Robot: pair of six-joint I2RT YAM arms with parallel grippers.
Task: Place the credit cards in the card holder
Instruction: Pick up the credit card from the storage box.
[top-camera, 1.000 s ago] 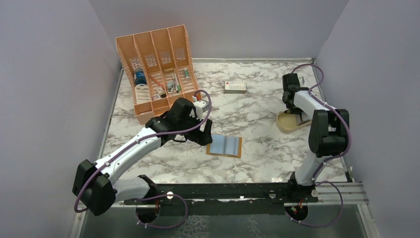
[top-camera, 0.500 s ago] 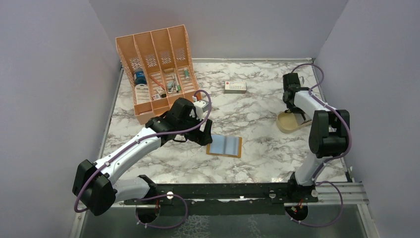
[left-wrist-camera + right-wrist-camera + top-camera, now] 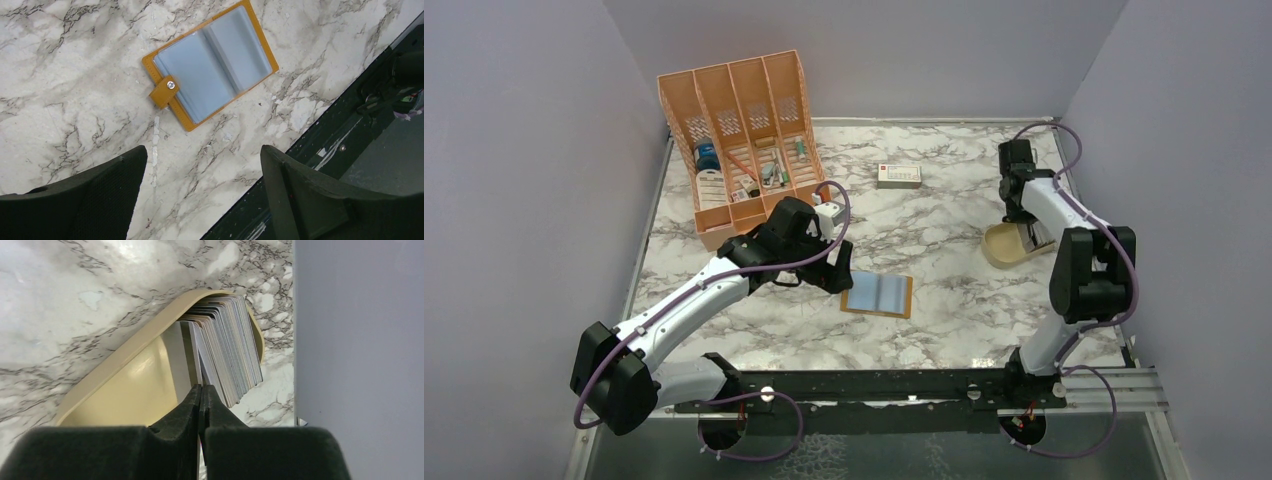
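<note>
The card holder (image 3: 877, 294) lies open on the marble, mustard-orange with grey-blue pockets; in the left wrist view (image 3: 210, 65) its stud tab points toward me. My left gripper (image 3: 838, 277) is open and empty, hovering just left of it (image 3: 202, 152). A stack of grey-silver credit cards (image 3: 227, 350) stands on edge in the tan oval dish (image 3: 115, 365) at the right (image 3: 996, 247). My right gripper (image 3: 1026, 234) reaches down into the dish. Its jaws are pressed together (image 3: 201, 387) on the edge of one card at the near end of the stack.
A large orange desk organiser (image 3: 739, 130) with small items stands at the back left. A white box with a red mark (image 3: 899, 175) lies at the back centre. The grey side wall (image 3: 360, 340) stands close to the dish. The dark base rail (image 3: 350, 130) runs along the near table edge.
My right wrist has shifted slightly right and back over the dish. The left arm and the card holder have not moved.
</note>
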